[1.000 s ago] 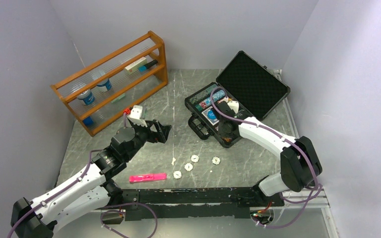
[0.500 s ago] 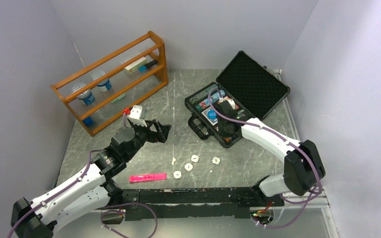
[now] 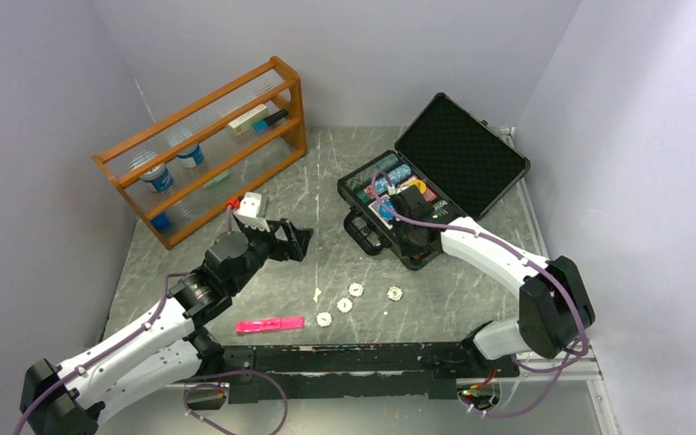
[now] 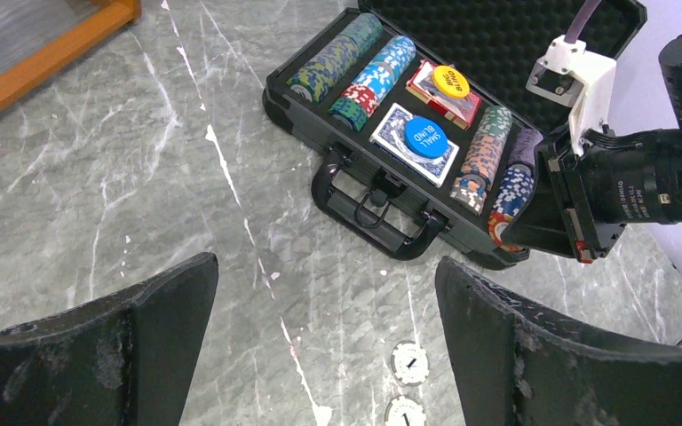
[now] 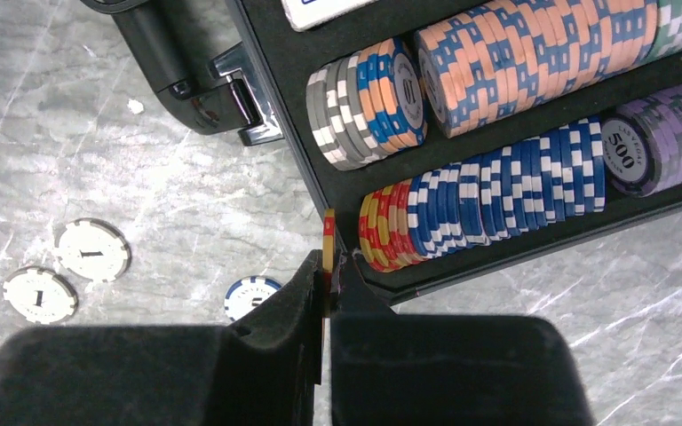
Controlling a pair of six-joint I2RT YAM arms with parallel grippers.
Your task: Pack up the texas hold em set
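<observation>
Just changed: over the last second the right gripper (image 5: 329, 266) has drawn its jaws together. It has stayed close to the near right corner of the black rectangular handled case with foam lining (image 3: 462, 154).
Right tool: clamped on a thin yellow-and-red poker chip (image 5: 328, 238), held on edge.
Chip's place: just beside the end of the red, yellow and blue chip row (image 5: 479, 191), at the case's rim.
What it means: we judge this chip is being fed onto the end of that row, so the packing is well along but not done.
Left tool: the left gripper (image 4: 324, 293) has kept its jaws wide apart, holding nothing, above the grey marbled table (image 4: 142, 177).
Still out: small white discs (image 3: 355, 290) and one blue-and-white chip (image 5: 250, 295) lie on the table near the case's front, and the lid stands open.
Hidden from above: the right wrist covers that corner, so we cannot see the grip there.
Hard to make out: the chip shows edge-on only, so we cannot read its face. We cannot tell whether it touches the row or the foam.
Cut off: the left fingers run out of the frame's lower edge, and one white disc is clipped at the side of the right wrist view.
</observation>
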